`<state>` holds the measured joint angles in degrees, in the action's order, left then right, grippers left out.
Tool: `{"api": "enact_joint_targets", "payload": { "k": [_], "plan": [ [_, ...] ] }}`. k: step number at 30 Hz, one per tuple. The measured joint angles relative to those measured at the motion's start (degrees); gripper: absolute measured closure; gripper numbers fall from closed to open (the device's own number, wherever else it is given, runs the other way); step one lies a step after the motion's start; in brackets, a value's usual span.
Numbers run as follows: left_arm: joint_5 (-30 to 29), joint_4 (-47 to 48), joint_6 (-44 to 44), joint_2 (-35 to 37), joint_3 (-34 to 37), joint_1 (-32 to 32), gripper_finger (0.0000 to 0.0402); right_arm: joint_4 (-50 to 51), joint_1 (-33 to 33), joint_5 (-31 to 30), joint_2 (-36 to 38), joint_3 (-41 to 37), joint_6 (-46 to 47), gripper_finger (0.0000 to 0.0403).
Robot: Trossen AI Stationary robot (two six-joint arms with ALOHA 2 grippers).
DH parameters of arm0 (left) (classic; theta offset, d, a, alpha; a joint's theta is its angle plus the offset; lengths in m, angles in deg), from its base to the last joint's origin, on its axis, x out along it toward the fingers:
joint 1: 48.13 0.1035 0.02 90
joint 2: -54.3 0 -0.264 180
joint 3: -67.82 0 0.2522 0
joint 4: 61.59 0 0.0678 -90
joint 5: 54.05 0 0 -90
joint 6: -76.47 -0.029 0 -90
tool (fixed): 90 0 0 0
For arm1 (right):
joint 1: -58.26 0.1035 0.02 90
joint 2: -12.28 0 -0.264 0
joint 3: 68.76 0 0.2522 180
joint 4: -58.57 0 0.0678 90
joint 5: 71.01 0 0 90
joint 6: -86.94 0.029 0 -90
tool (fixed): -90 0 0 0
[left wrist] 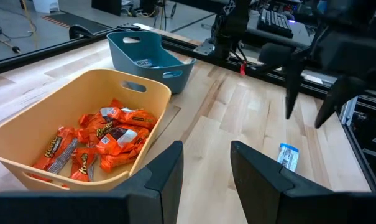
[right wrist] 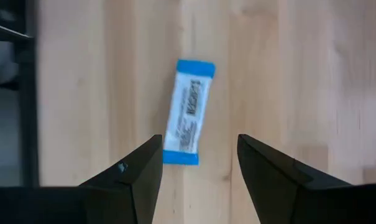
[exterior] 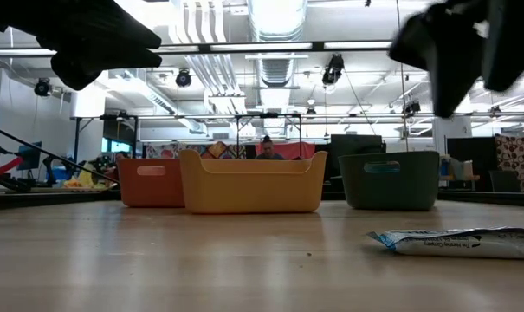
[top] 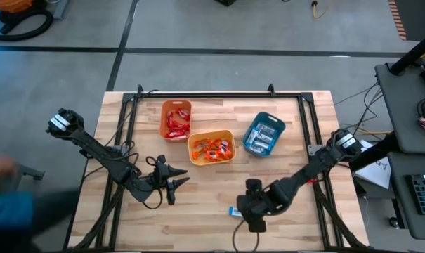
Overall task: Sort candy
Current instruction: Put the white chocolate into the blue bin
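One blue-and-white candy bar [right wrist: 188, 113] lies flat on the table near its near edge, also seen in the high view [top: 235, 211], the low view [exterior: 456, 243] and the left wrist view [left wrist: 288, 156]. My right gripper [right wrist: 199, 163] hovers open above it, pointing down, fingers apart from the wrapper. My left gripper [left wrist: 205, 169] is open and empty, left of centre [top: 175, 177]. Red candies fill the orange bin [top: 176, 120], orange packets the yellow bin [top: 211, 148], blue bars the teal bin [top: 263, 134].
The three bins stand in a row across the table's far half. A black frame rail [top: 212, 95] runs around the table. Bare wood lies between the two grippers. A blurred person's sleeve [top: 8, 204] shows off the table's left side.
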<state>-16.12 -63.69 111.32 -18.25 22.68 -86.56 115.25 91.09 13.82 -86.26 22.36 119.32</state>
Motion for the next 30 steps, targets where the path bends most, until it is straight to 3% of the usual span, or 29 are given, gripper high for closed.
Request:
{"api": "enact_joint_targets", "payload": {
  "k": [6, 18, 30],
  "plan": [
    [0.00, 0.00, 0.04, 0.00, 0.00, 0.00, 0.0283, -5.40, 1.97, -3.10, 0.00, -4.88, 7.42, 0.0195],
    [0.02, 0.20, 0.17, 0.00, 0.00, 0.01, 0.0283, -9.93, 3.39, -5.48, -6.64, -6.70, 7.21, 0.0195],
    [0.03, 0.19, 0.17, 0.00, 0.00, 0.02, 0.0283, -10.61, 3.43, -4.88, -7.22, -6.69, 8.15, 0.0195]
  ]
}}
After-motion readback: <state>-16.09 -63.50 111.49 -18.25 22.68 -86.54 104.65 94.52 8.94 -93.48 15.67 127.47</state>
